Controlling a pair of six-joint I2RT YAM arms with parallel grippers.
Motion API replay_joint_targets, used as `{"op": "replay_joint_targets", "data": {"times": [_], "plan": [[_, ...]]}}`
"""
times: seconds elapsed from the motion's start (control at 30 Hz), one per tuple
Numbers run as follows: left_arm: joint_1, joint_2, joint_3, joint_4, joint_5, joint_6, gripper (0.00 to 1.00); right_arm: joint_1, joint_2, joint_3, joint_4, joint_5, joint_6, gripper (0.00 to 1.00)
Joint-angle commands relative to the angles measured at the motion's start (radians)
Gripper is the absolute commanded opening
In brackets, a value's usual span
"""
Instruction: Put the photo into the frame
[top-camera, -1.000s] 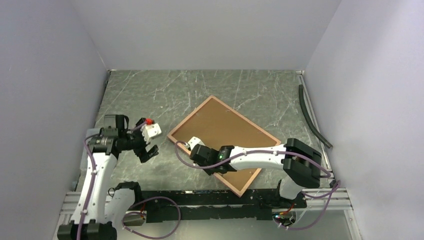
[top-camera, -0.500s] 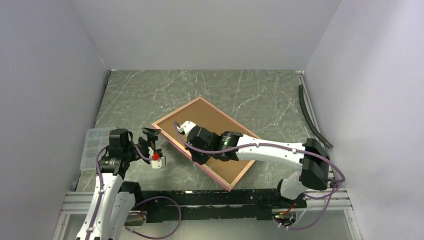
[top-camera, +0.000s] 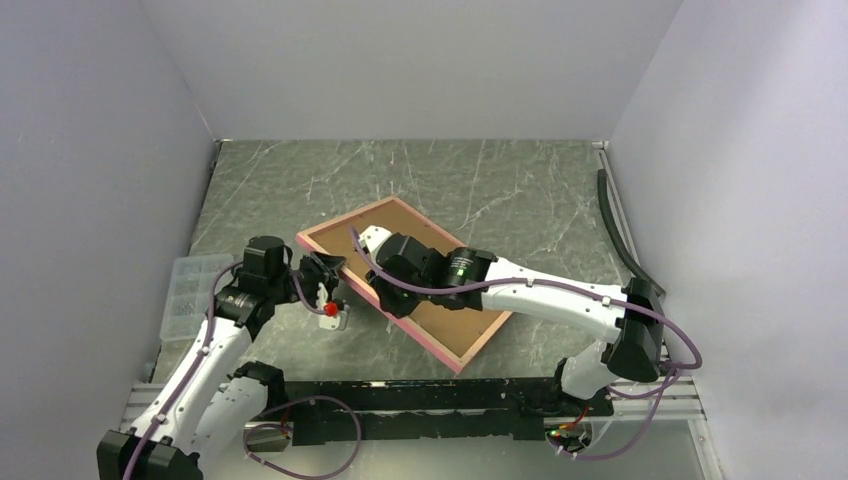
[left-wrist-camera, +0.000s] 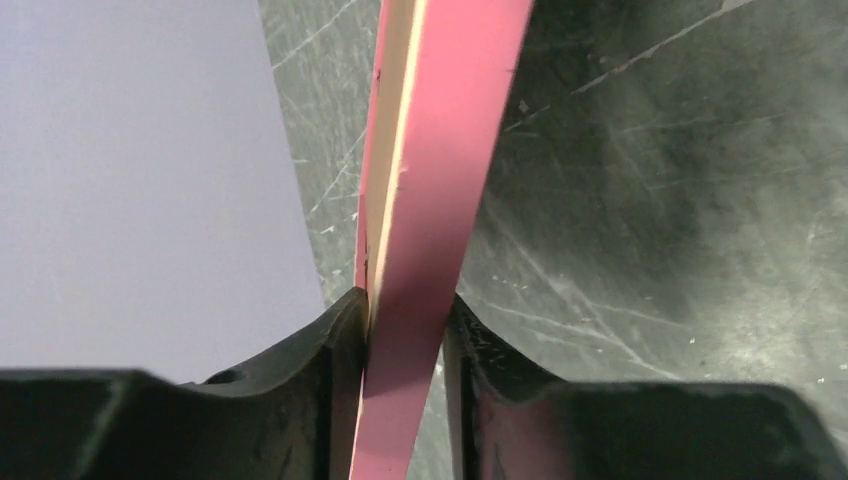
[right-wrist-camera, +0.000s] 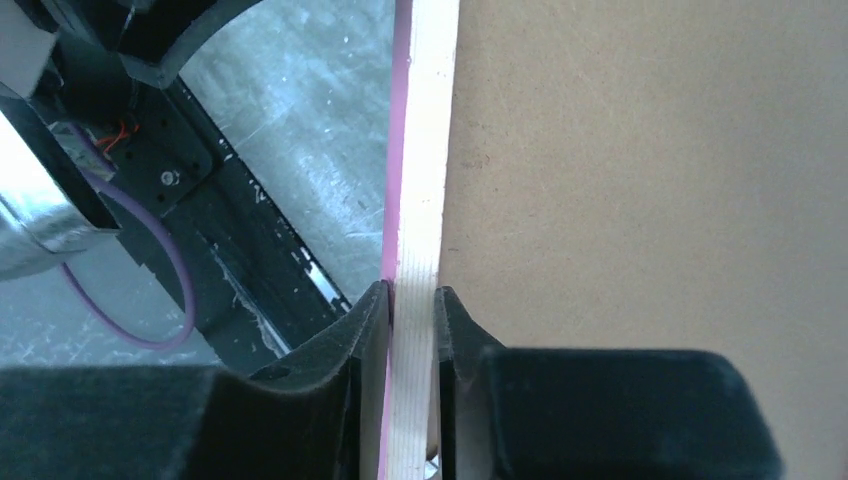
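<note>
From where I stand, the frame (left-wrist-camera: 440, 200) is held back-up with its near-left edge raised well off the table (top-camera: 520, 190), a little left of centre, with the brown backing board (right-wrist-camera: 650, 200) filling its rear. The left fingers (left-wrist-camera: 335, 340) are clenched on the pink rim near the frame's left corner, one on each side. The right fingers (right-wrist-camera: 355, 340) pinch the same edge just beside them, across the pale wood and the pink lip. I cannot see the photo anywhere, and I cannot tell whether it lies under the board.

I'd judge the step in hand to be raising or turning the frame by that edge. Done well, both arms would travel together at one pace, so the rim is not wrung between the two grips. The far edge could serve as a pivot on the table. The board wants watching, since it may slide loose as the frame tips.

No brand, label or writing can be read.
</note>
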Motion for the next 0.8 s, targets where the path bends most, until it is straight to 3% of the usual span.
{"op": "replay_joint_targets", "data": {"times": [0.0,0.1,0.23,0.37,0.47,0.77], "plan": [[-0.027,0.012,0.085,0.004,-0.026,0.007,0.30,-0.018,-0.058,0.083,0.025,0.029,-0.055,0.31],[-0.039,0.013,0.131,-0.059,-0.021,-0.014,0.26,-0.041,-0.082,0.090,-0.003,0.060,-0.092,0.66],[-0.048,0.036,0.218,-0.150,-0.025,-0.077,0.24,-0.046,-0.088,0.137,-0.077,0.078,-0.195,0.91],[-0.049,0.069,0.302,-0.222,-0.021,-0.149,0.25,-0.044,-0.061,0.201,-0.199,0.027,-0.304,0.99],[-0.048,0.095,0.360,-0.272,-0.016,-0.189,0.25,-0.035,-0.041,0.217,-0.266,0.018,-0.369,1.00],[-0.049,0.092,0.404,-0.269,-0.017,-0.260,0.25,-0.032,0.002,0.229,-0.297,0.224,-0.426,0.93]]}}
